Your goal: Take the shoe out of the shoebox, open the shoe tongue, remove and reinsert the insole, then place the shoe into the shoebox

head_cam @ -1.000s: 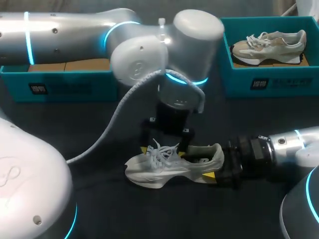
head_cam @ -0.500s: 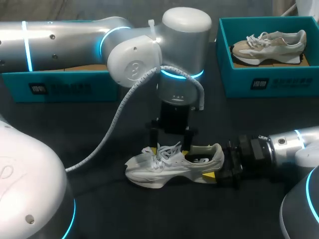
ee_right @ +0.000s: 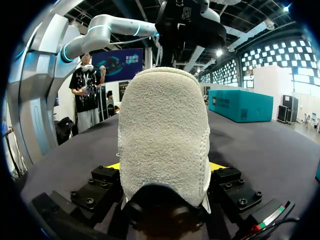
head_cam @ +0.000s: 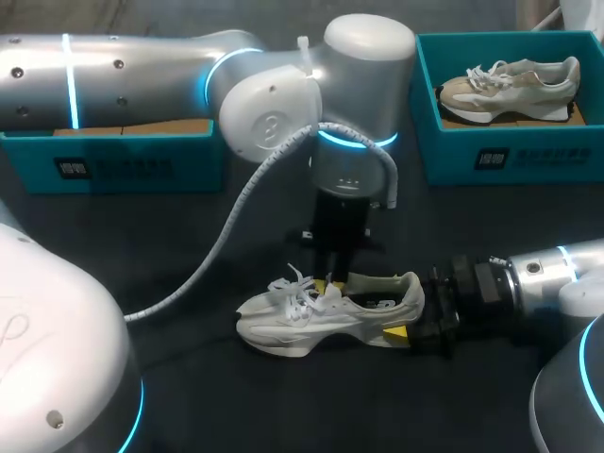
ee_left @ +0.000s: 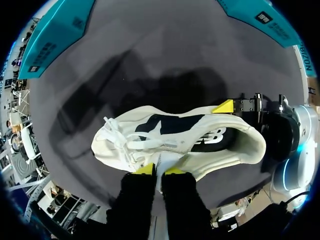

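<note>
The dark bench [head_cam: 453, 226] is carrying everything in view. The left arm [head_cam: 142, 66] is stretching in across the far side and bending down over the middle, while the right arm [head_cam: 538, 278] is lying low along the near right, level with the bench top. Two teal shoeboxes are sitting along the far edge, well apart: the left shoebox [head_cam: 123, 165] is showing a strip of brown floor behind the arm, and the right shoebox [head_cam: 491, 156] is holding a beige shoe [head_cam: 510, 85] sitting sole down. The white shoe [head_cam: 330, 316] is standing out of the boxes on the bench, sole down, between the two hands, with its toe pointing towards the robot's left and its loose laces spilling over the front. The right hand [head_cam: 415, 316] is gripping the heel from both sides, a yellow tip showing at each flank. The left hand [ee_left: 160, 170] is coming straight down just behind the laces, its tips pressed close together and pinching a fold of the shoe's white upper.
</note>
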`<state>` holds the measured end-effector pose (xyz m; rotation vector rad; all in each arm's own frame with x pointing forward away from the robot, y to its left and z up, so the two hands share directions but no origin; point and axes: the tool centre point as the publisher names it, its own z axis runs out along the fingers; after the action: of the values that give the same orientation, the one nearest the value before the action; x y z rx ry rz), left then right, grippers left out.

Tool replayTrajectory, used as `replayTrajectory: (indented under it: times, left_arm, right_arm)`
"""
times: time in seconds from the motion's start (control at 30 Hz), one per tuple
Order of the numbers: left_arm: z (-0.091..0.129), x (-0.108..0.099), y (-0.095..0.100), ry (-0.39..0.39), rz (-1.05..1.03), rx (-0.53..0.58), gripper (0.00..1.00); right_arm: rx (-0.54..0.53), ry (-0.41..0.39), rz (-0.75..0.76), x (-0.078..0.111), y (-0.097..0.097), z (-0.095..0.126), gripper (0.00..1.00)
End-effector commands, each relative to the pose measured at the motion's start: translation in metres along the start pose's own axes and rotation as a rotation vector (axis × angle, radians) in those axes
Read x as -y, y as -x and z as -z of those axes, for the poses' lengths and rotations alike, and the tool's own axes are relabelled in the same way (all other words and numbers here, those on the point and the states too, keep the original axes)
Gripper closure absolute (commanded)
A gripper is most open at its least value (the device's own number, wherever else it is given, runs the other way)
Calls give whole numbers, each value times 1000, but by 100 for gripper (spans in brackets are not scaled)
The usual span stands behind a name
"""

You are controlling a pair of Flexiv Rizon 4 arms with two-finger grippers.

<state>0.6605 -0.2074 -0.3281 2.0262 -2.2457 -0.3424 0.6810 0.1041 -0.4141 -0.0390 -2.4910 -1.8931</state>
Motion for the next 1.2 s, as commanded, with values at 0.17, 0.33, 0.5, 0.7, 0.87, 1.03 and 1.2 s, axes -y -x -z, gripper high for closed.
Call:
replayTrajectory:
  times: [0.17,0.33,0.5,0.7,0.87,1.03,1.2]
  left_arm:
    - [2,-10,15,-52,13,-75,100]
    - [9,-16,32,-94,54,-170,100]
    - [17,-23,51,-140,93,-253,100]
    - [19,-27,67,-177,119,-308,100]
    - [12,-29,81,-176,120,-344,100]
    - [-3,-25,90,-148,152,-344,100]
    - [-18,-21,99,-117,175,-351,100]
  right_arm:
    - [1,-3,-1,0,0,-1,100]
    - [1,-3,-1,0,0,-1,100]
    - [1,-3,-1,0,0,-1,100]
    - [1,-3,-1,0,0,-1,100]
    - [1,-3,-1,0,0,-1,100]
    - [1,-3,-1,0,0,-1,100]
    - [1,-3,-1,0,0,-1,100]
